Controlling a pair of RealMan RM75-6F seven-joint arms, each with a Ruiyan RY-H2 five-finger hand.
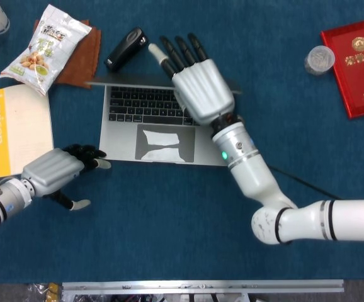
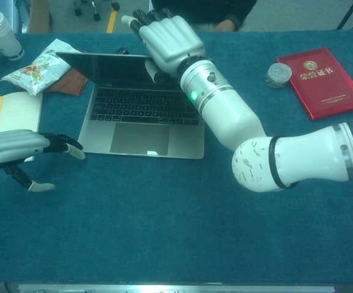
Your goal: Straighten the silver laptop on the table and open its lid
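From the head view, the silver laptop [image 1: 153, 126] lies near the middle of the blue desk [image 1: 169, 226], its lid raised so the keyboard and trackpad show, its front edge roughly square to the near edge of the desk. The right hand [image 1: 198, 85] rests against the top edge of the lid toward its right side, fingers stretched out together past it; whether the thumb pinches the lid cannot be told. The left hand [image 1: 56, 171] rests on the desk by the laptop's front left corner, dark fingertips just beside the base, thumb apart, holding nothing. A black stapler [image 1: 126, 48] lies just behind the lid, a snack bag [image 1: 43, 47] on a brown cloth [image 1: 84, 53] to its left, a Lexicon book [image 1: 15, 129] at the left edge, a red booklet [image 1: 358, 63] and a small jar [image 1: 318, 60] far right. From the chest view, the laptop [image 2: 141, 119] stands open with its dark screen tilted back, the right hand [image 2: 167, 39] lying over the lid's upper right edge, and the left hand [image 2: 24, 152] loosely spread just left of the base, beside it without clear contact.
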